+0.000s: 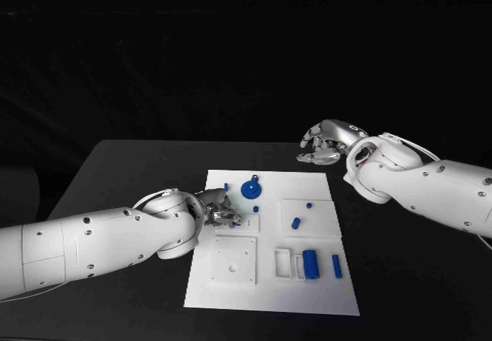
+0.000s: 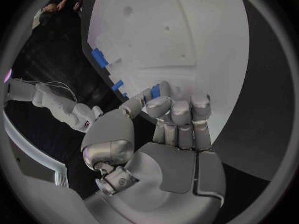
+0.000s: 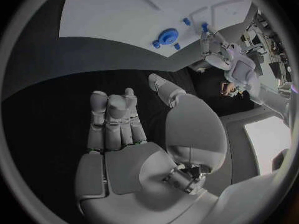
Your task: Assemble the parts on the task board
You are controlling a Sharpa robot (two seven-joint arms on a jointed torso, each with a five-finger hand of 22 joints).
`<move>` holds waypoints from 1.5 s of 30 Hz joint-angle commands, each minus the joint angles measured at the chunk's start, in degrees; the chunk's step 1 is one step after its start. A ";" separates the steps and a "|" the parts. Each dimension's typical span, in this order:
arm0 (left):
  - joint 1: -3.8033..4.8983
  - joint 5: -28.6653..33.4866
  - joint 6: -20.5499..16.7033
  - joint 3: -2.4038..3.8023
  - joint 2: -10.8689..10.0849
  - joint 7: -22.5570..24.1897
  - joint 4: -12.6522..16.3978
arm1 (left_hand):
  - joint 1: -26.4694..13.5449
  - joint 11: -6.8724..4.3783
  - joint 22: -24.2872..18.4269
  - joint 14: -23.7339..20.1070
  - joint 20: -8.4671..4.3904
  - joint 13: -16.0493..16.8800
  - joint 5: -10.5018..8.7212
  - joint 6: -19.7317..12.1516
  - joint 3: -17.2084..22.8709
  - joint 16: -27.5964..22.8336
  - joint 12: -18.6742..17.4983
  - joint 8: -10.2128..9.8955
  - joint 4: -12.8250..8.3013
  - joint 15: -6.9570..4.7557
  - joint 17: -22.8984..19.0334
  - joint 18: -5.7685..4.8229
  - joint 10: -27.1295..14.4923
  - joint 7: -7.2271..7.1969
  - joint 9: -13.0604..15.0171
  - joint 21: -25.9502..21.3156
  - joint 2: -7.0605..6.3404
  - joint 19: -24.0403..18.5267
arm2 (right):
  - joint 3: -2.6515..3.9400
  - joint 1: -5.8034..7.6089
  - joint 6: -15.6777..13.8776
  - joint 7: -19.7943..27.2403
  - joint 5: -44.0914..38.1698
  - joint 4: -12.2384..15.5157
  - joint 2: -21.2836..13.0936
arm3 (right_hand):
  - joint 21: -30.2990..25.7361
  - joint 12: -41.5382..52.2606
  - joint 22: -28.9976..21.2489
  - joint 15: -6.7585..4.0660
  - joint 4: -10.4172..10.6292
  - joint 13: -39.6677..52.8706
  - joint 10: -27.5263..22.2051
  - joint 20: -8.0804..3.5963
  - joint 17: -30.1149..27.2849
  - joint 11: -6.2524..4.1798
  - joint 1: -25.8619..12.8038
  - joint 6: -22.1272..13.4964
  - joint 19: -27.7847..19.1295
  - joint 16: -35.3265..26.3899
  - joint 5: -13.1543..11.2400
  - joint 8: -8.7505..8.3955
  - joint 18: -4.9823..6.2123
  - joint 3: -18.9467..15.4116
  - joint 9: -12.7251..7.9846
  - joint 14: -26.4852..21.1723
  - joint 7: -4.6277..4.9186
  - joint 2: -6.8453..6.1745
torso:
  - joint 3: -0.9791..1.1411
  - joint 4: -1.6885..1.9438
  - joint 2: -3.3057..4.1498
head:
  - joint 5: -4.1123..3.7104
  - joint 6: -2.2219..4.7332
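Observation:
The white task board [image 1: 269,290] lies in the middle of the black table. My left hand [image 1: 218,212] hovers over its left edge with fingers curled, and thumb and a fingertip pinch a small blue part [image 2: 154,91]. A blue round gear-like part [image 1: 251,189] sits near the board's far end, with small blue parts [image 1: 295,222] around mid-board. Two blue cylinders [image 1: 310,263] lie near the front right. My right hand [image 1: 326,143] hangs beyond the board's far right corner and holds nothing, its fingers loosely bent and its thumb apart.
A raised white square plate [image 1: 234,260] with a centre hole and several rectangular recesses [image 1: 283,261] sit on the board's near half. Bare black table [image 1: 134,170] stretches to the left and the far side.

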 commanded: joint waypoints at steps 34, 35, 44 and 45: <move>-0.32 1.06 5.07 -0.30 1.24 -0.76 -0.41 | -1.39 -2.45 0.24 2.83 -6.18 -0.53 -3.20 6.45 2.13 0.59 0.65 0.84 2.56 -3.09 -0.21 0.68 -2.21 -4.41 -0.28 0.33 -0.70 0.02 | 0.00 0.03 0.75 0.11 -0.48 0.18 0.03 | -0.30 0.19 0.14 -0.24 0.29 -0.13 0.08 0.00 0.11 -0.16 0.37 0.17 0.40 -0.34 0.56 0.40 2.48 0.00 0.09 0.31 0.32 0.07 | -0.01 0.00 -0.01 | -0.04 -0.15; -0.32 1.06 5.07 -0.30 1.24 -0.76 -0.41 | -1.43 -2.45 0.23 2.83 -6.17 -0.55 -3.43 6.47 2.05 0.60 0.68 0.88 2.65 -3.09 -0.22 0.68 -2.21 -4.42 -0.28 0.34 -0.91 0.03 | 0.00 0.03 0.75 0.11 -0.48 0.17 0.02 | -0.31 0.19 0.14 -0.24 0.29 -0.13 0.08 0.00 0.11 -0.16 0.37 0.17 0.40 -0.34 0.57 0.40 2.48 0.00 0.09 0.31 0.32 0.07 | -0.01 0.00 -0.01 | -0.04 -0.15; -0.32 1.05 4.96 -0.30 1.24 -0.81 -0.53 | -0.97 -2.48 0.06 2.80 -6.21 -0.91 -7.40 6.40 1.64 0.67 0.93 1.14 4.18 -3.15 -0.39 0.80 -2.29 -4.47 -0.37 0.32 -2.91 0.07 | 0.00 0.03 0.77 0.11 -0.48 0.18 0.03 | -0.31 0.20 0.15 -0.24 0.30 -0.14 0.08 0.01 0.12 -0.17 0.36 0.19 0.40 -0.35 0.62 0.41 2.48 -0.02 0.09 0.31 0.32 0.07 | -0.01 0.02 0.01 | -0.06 -0.20; -0.32 1.05 4.92 -0.30 1.25 -0.80 -0.54 | -0.96 -2.48 0.05 2.80 -6.21 -0.96 -7.90 6.39 1.56 0.68 0.95 1.17 4.40 -3.16 -0.41 0.81 -2.31 -4.47 -0.38 0.32 -3.17 0.07 | 0.00 0.03 0.78 0.11 -0.48 0.18 0.03 | -0.31 0.20 0.15 -0.24 0.30 -0.14 0.08 0.01 0.12 -0.17 0.36 0.19 0.40 -0.35 0.62 0.41 2.48 -0.02 0.09 0.31 0.32 0.07 | -0.01 0.02 0.01 | -0.07 -0.20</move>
